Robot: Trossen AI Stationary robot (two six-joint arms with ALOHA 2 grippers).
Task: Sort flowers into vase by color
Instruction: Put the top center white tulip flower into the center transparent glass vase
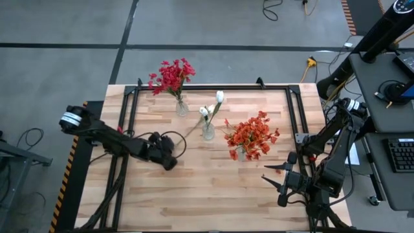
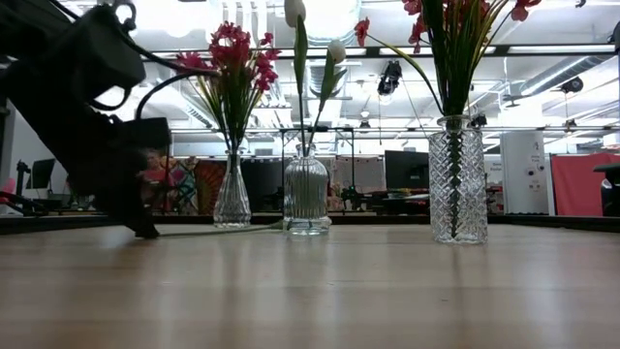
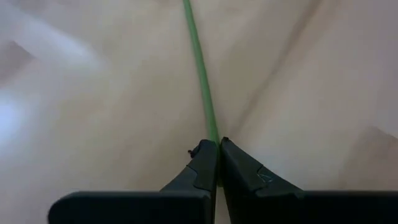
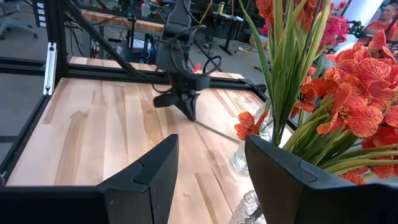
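Three glass vases stand mid-table. The far-left one (image 1: pixel 182 107) holds crimson-red flowers (image 1: pixel 171 76), the middle one (image 1: pixel 207 132) holds white buds (image 1: pixel 219 97), and the right one (image 2: pixel 457 184) holds orange-red flowers (image 1: pixel 252 136). My left gripper (image 3: pixel 217 142) is low over the table, left of the middle vase, shut on a thin green stalk (image 3: pixel 200 68). The stalk runs along the table toward that vase (image 2: pixel 306 194); its head is not clear. My right gripper (image 4: pixel 208 168) hovers open near the orange-red flowers, holding nothing. My left gripper pinches the green stalk near its free end (image 3: pixel 214 134) between its two fingertips. The fingers slant down from the table's left and point along the stalk. The stalk (image 2: pixel 218 231) stretches away from them, low over the tabletop, toward the middle vase.
A black frame (image 1: pixel 194 87) borders the wooden tabletop at the far, left and right edges. Bare wood (image 1: pixel 207 194) lies along the near half of the table. Desks and cables stand beyond the table's right side.
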